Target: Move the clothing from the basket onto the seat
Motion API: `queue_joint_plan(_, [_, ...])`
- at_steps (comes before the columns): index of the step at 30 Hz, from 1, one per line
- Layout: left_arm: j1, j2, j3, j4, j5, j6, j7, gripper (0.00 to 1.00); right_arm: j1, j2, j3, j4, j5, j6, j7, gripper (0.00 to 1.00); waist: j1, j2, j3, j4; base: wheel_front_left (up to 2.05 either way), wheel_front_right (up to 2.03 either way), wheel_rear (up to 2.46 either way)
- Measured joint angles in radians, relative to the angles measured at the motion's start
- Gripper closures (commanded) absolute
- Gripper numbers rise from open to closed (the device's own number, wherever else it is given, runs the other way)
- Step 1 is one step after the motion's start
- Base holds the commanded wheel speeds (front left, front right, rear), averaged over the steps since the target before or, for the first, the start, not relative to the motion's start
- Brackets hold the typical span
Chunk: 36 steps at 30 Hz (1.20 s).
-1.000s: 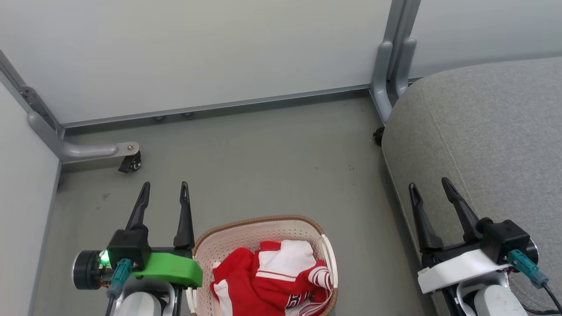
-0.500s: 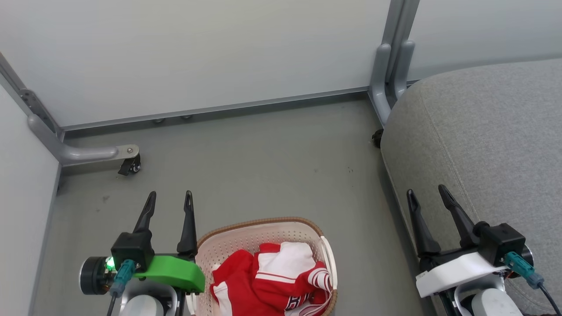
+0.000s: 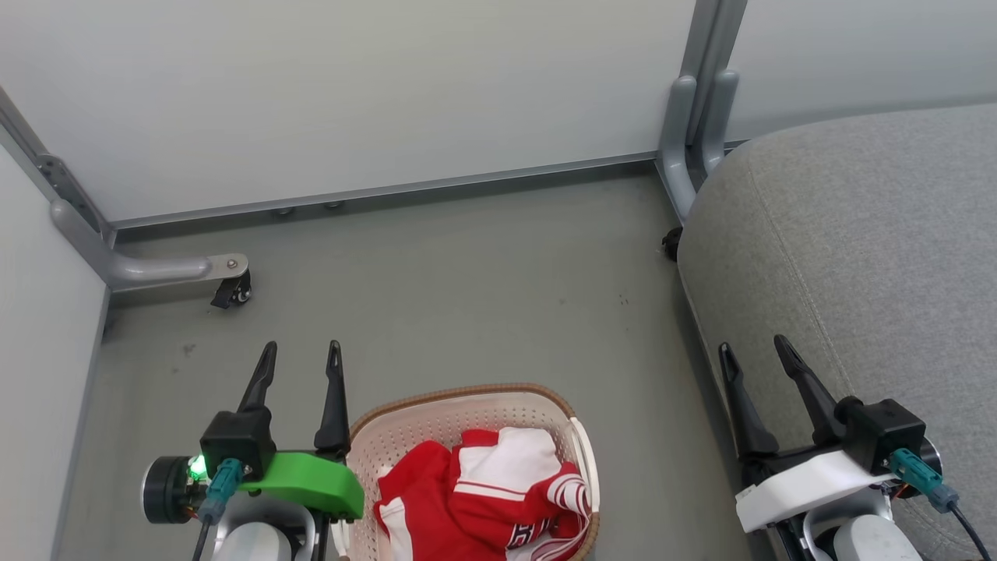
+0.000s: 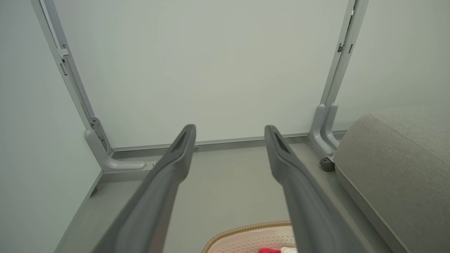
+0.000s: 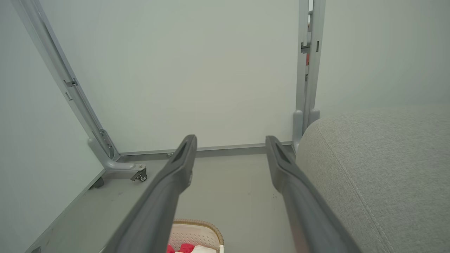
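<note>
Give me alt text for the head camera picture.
Red and white clothing lies in a small cream basket on a grey floor. The open left gripper hangs beside the basket; the open right gripper hangs by the edge of a large grey seat.

The grey floor (image 3: 467, 280) is smooth, with a few faint dark specks. At its near edge, a little left of centre, stands the basket (image 3: 459, 389), its brown woven rim rounded toward the far side. The seat (image 3: 857, 249) takes up the right side, its rounded corner pointing far and left. Along the far side runs a metal rail (image 3: 389, 191) under pale panels. At far left a grey foot (image 3: 156, 269) rests on a black caster (image 3: 231, 291); a second caster (image 3: 670, 243) sits just beside the seat's corner.
</note>
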Motion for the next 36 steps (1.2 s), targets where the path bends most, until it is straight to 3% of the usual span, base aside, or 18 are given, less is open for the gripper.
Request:
queue_joint_plan(9, [-0.023, 0.004, -0.003, 0.009, 0.003, -0.005, 0.0, 0.0, -0.009, 0.0, 0.007, -0.004, -0.002, 0.0, 0.0, 0.0, 0.0, 0.0, 0.017, -0.008, 0.0, 0.0, 0.0])
queue_joint_plan(17, [-0.098, 0.007, -0.037, 0.051, 0.022, -0.038, 0.0, 0.0, -0.043, 0.0, 0.005, -0.044, -0.014, 0.0, 0.0, 0.0, -0.0001, 0.0, 0.065, -0.035, 0.0, 0.0, 0.0])
queue_joint_plan(36, [-0.381, 0.04, -0.17, 0.335, 0.09, -0.116, 0.0, 0.0, -0.193, 0.0, 0.034, -0.175, -0.003, 0.0, 0.0, 0.0, -0.0001, 0.0, 0.31, -0.175, 0.0, 0.0, 0.0])
